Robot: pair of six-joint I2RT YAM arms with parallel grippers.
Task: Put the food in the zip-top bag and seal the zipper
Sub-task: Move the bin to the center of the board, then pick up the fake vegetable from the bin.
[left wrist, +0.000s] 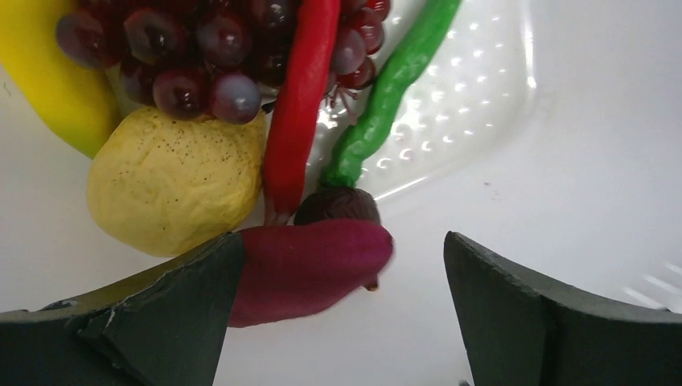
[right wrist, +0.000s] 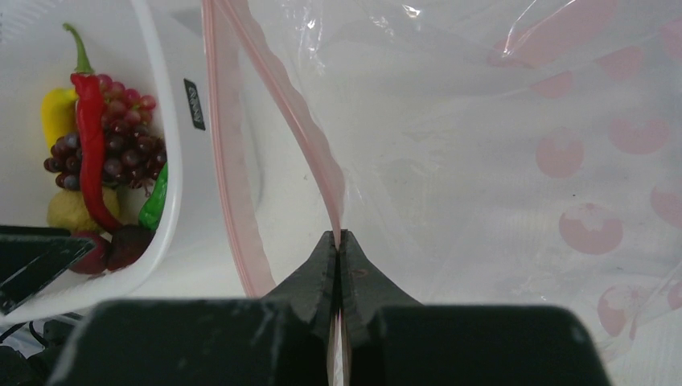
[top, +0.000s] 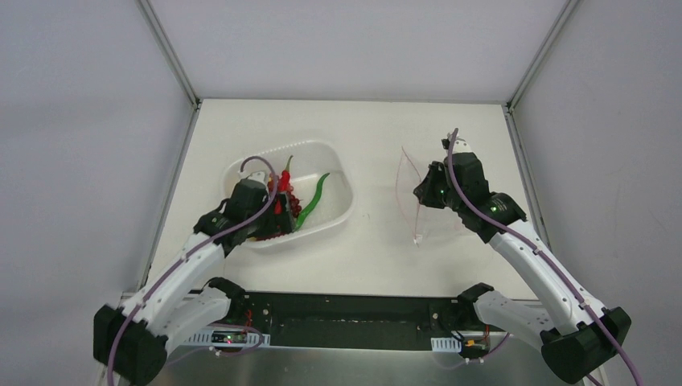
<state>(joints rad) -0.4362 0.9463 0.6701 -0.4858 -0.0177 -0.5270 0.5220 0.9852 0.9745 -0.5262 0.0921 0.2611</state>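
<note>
Food: heaped together in the near-left part of the white tub (left wrist: 563, 161), on the left half of the table (top: 362, 265).
Banana (left wrist: 48, 80): yellow, at the heap's edge, against the grapes.
Round yellow fruit (left wrist: 173, 181): pitted skin, touching grapes and red chili.
Grape bunch (left wrist: 209, 48): dark red, glossy.
Red chili (left wrist: 301, 104): long, lying across the grapes.
Green chili (left wrist: 386, 96): just beside the red one.
Zip-top bag (top: 414, 193): clear, crinkly, pink-dotted, raised over the table's right half.
Zipper (right wrist: 306, 129): pink-red, unsealed, lips parted; one lip pinched in the right gripper (right wrist: 339, 237).

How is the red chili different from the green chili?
The red chili is shiny and fatter; the green chili is dull and thinner. The red chili lies against the grape bunch; the green chili lies mostly on the bare white tub floor. Both are long and lie side by side.
</note>
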